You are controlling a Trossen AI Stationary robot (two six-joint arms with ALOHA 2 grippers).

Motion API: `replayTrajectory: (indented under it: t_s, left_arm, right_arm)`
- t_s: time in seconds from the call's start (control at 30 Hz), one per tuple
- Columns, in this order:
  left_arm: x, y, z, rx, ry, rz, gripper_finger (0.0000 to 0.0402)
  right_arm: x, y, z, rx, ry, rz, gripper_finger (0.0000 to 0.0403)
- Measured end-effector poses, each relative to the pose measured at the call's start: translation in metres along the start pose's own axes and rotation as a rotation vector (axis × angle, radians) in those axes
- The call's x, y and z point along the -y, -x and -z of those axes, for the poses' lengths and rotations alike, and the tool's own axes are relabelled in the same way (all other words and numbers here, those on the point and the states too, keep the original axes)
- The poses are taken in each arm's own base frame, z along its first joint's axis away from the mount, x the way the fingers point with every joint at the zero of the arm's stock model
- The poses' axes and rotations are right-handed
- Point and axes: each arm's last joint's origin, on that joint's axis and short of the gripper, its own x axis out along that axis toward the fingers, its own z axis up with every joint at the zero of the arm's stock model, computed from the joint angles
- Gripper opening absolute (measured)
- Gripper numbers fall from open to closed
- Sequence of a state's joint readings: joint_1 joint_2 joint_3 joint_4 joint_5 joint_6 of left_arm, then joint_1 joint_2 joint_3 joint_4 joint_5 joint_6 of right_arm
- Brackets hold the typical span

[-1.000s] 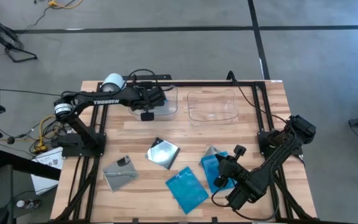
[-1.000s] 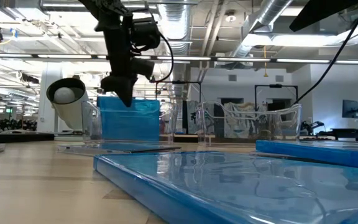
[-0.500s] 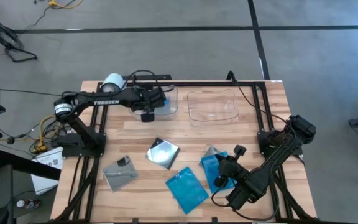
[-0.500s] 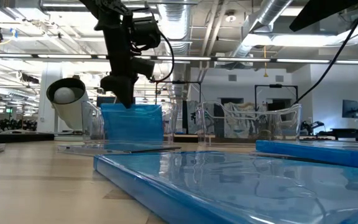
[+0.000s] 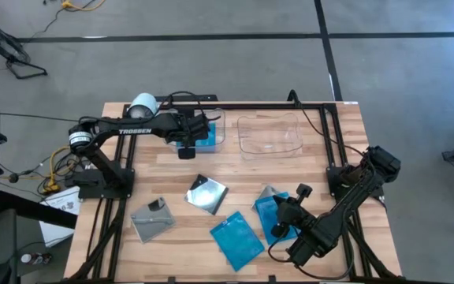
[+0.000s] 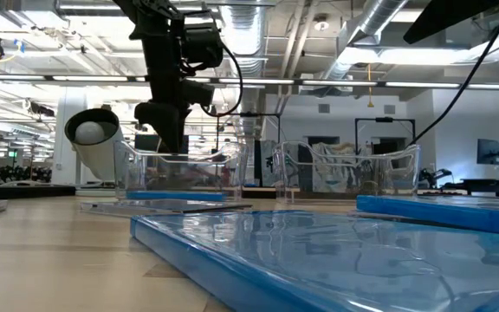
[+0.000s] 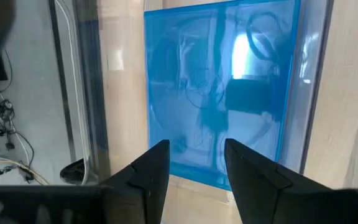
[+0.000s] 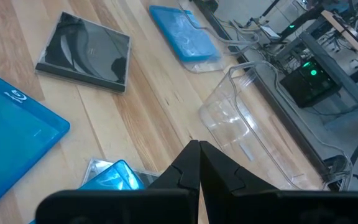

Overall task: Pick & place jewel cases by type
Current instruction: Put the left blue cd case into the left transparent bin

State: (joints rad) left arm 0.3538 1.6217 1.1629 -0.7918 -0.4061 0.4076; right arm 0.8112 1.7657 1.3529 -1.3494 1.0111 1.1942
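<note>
Since the blue jewel case now lies flat in the left clear tray, with the left gripper just above it and its two fingers apart and holding nothing, your step in hand looks like the retreat. Lift the wrist straight up before you swing — the tray's walls stand close on either side of the case, and a sideways pull could catch a wall and drag the tray across the table. The white camera sits near the tray's outer end, so I would carry the arm back toward the table's middle, not that way.

There the room is good: bare wood lies between the trays and the cases left to sort. A clear case lies nearest, a second clear case nearer the left frame, and another blue case toward the front edge. The right tray holds nothing visible.

The right gripper waits low at the front right, fingers pressed together, over a fourth blue case — keep clear of it.
</note>
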Motion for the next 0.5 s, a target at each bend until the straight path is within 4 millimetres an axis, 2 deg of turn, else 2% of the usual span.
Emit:
replayTrajectory:
  t_s: [0.2, 0.37, 0.5]
  left_arm:
    - [-0.001, 0.011, 0.0, 0.015, 0.017, 0.002, 0.0149]
    - [0.004, 0.054, -0.011, 0.13, 0.048, 0.057, 0.0149]
    - [0.03, 0.095, -0.013, 0.278, 0.034, 0.149, 0.0149]
  right_arm:
    - [0.0, 0.0, 0.0, 0.0, 0.0, 0.0, 0.0]
    - [-0.003, -0.001, 0.003, -0.058, 0.024, -0.021, 0.0]
    - [-0.007, -0.008, 0.015, -0.1, 0.027, -0.04, 0.0]
